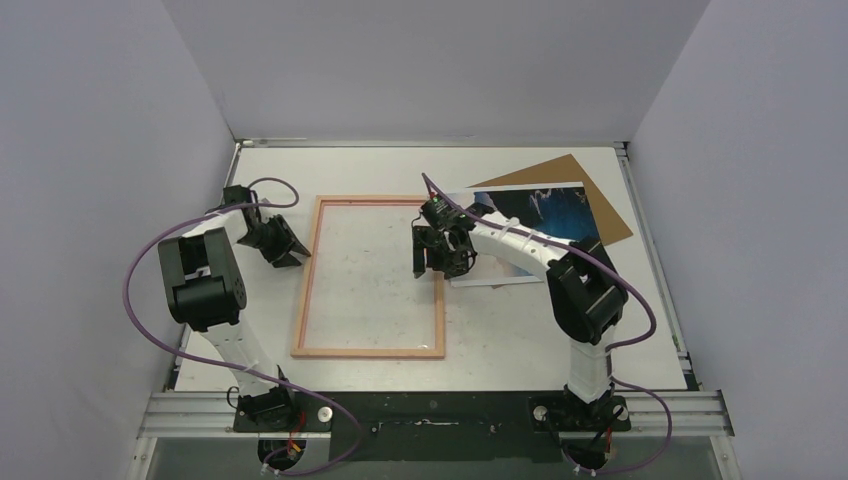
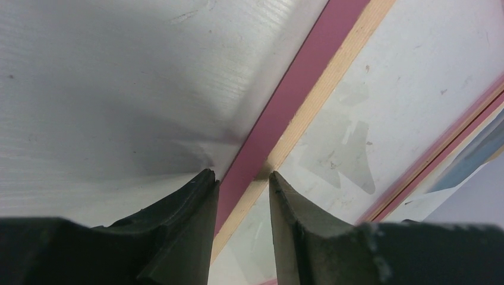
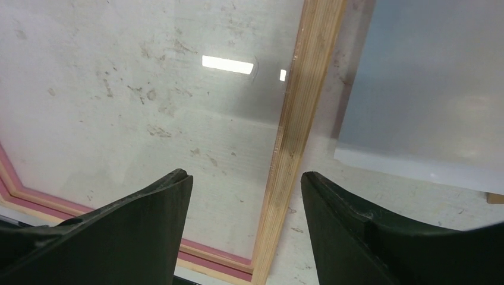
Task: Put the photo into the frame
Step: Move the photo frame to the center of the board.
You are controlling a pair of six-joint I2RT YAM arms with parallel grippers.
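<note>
— Where do we find the photo?
— The photo (image 1: 545, 212) lies picture side up on the bench (image 1: 520, 330), just beside the right rail of the frame (image 1: 370, 351) and partly over a brown board (image 1: 595, 195). Our right arm hides some of it.
— And the jaws?
— The right gripper (image 3: 243, 178) hangs over that same rail, its jaws wide apart, holding nothing. The left gripper (image 2: 239, 175) has one of its jaws on each side of the frame's left rail, very near it. Whether they press it, we cannot tell.
</note>
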